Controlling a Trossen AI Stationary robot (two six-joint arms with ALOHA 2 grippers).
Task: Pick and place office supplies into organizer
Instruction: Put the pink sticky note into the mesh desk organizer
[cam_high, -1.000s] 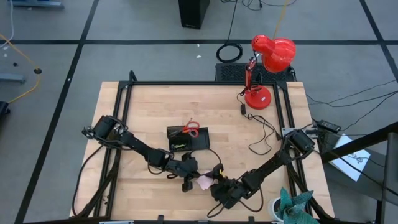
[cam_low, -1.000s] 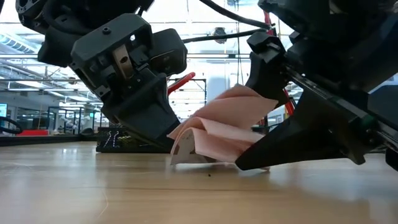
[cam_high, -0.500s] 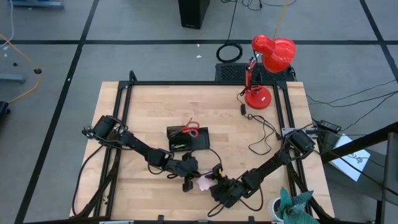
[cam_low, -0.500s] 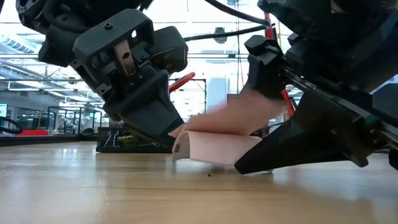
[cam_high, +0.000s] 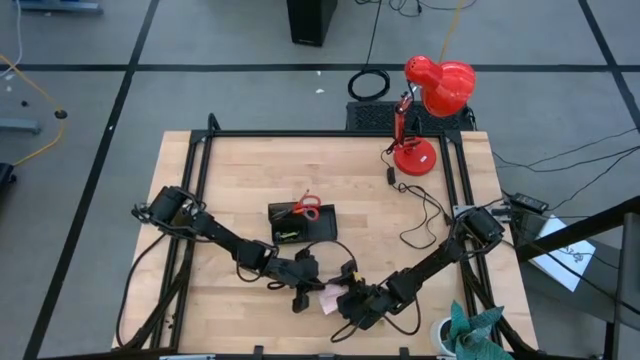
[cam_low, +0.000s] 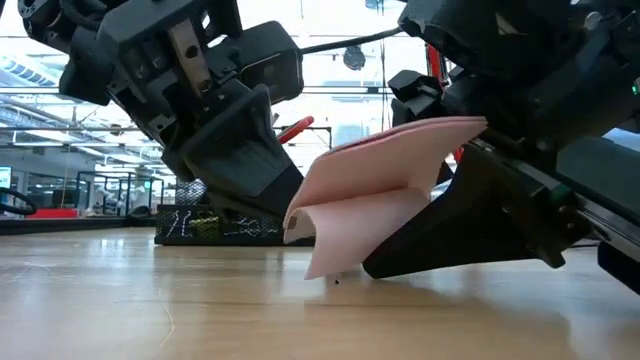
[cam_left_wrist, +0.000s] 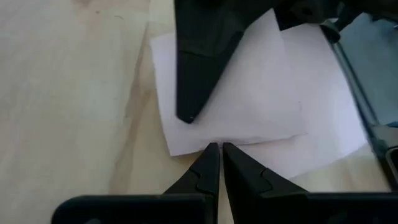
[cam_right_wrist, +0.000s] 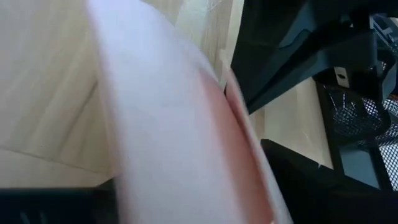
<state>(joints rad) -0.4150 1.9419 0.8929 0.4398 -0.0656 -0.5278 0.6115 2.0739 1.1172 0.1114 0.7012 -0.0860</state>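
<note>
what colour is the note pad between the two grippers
Pale pink; the note pad shows it best in the low view.

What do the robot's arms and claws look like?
Both arms are dark, almost black, and jointed, with black cables looping along them. The left gripper ends in two slim, pointed black fingers. The right gripper is blocky and black, with wedge-shaped fingers.

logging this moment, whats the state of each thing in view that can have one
left claw: shut, tips at the pad's edge
right claw: open, at the pad
pink note pad: sheets lifted and curled, lower edge on the table
organizer: scissors inside
red desk lamp: upright
</note>
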